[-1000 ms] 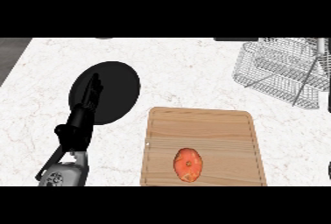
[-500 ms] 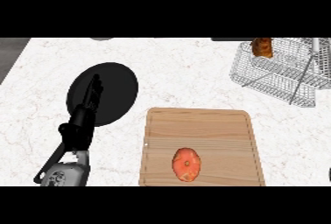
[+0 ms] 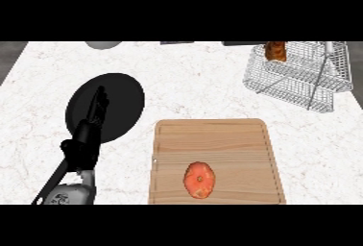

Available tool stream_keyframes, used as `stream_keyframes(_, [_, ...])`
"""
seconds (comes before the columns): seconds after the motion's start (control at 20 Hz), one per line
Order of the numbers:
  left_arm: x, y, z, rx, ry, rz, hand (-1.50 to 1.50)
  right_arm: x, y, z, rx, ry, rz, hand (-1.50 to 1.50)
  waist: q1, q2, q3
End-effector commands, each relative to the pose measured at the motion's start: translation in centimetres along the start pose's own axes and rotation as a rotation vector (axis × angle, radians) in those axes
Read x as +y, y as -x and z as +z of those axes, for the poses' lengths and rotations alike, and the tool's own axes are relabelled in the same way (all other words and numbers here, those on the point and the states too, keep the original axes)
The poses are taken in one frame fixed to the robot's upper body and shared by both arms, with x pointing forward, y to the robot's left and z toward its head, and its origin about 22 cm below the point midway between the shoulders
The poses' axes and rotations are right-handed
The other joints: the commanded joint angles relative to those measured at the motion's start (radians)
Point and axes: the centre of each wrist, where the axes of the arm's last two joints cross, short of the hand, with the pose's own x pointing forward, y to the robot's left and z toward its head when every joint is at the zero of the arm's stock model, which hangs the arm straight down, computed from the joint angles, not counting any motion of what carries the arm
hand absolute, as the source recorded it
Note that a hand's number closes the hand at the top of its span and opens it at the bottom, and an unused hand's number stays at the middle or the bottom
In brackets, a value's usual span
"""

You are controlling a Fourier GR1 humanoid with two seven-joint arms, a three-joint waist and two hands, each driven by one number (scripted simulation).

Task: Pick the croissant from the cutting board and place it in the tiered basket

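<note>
- White marbled counter (image 3: 212,81) is filling the view; a grey rounded thing (image 3: 102,44) at its far edge is being cut off, unidentifiable.
- Tiered basket (image 3: 297,89) is standing far right, its top cropped; a brown item (image 3: 275,51) inside is hard to identify.
- Orange-red item (image 3: 200,179) is lying on the cutting board (image 3: 212,137), toward its near end.
- Left hand (image 3: 94,113) is stretching over the black plate (image 3: 126,93), fingers straight, grasping nothing, well apart from the orange-red item at its right.
</note>
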Motion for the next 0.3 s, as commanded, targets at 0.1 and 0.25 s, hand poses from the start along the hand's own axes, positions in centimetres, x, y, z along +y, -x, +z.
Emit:
stream_keyframes(0.1, [1.3, 0.1, -0.7, -0.005, -0.033, -0.011, 0.0, -7.8, 7.7, 0.3, -0.012, 0.027, -0.052, -1.5, -0.031, -0.002, 0.002])
stream_keyframes(0.25, [0.9, 1.2, 0.8, 0.011, -0.024, -0.02, 0.0, -11.3, 8.9, 3.3, -0.035, -0.011, -0.086, -1.5, -0.012, -0.002, 0.0])
